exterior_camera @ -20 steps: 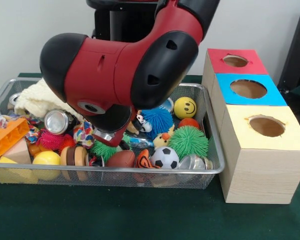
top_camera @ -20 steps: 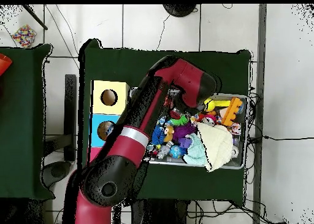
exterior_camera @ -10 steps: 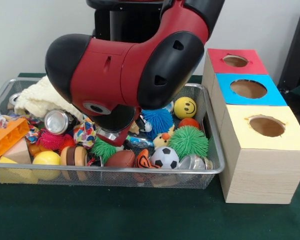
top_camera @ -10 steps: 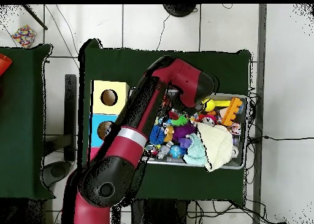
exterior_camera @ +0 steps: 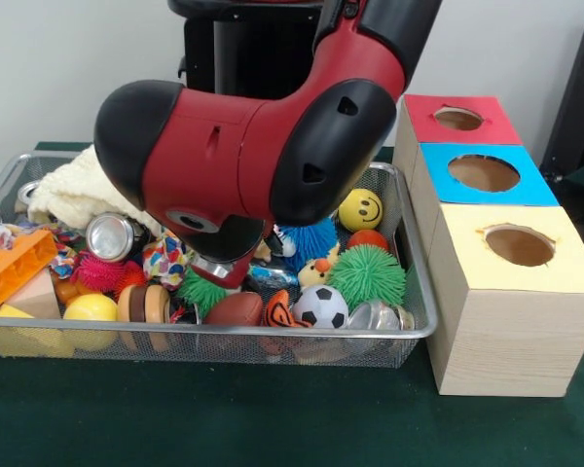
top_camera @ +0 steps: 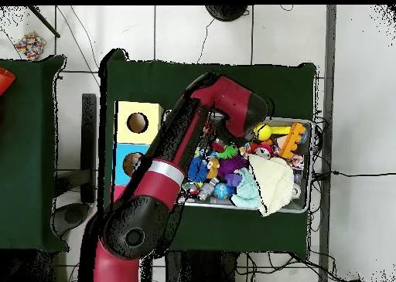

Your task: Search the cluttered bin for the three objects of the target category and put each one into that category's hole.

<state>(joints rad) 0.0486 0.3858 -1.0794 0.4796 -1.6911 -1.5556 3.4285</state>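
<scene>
Green cloth covers the table (exterior_camera: 273, 418); the bin (exterior_camera: 420, 321) fills its middle, the 3 holes are along its right side. The gripper (exterior_camera: 232, 274) hangs over toys, jaws' state hidden.

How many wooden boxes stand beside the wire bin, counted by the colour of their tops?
Red-topped box: 1
Blue-topped box: 1
Yellow-topped box: 1
Total beside the bin: 3
</scene>
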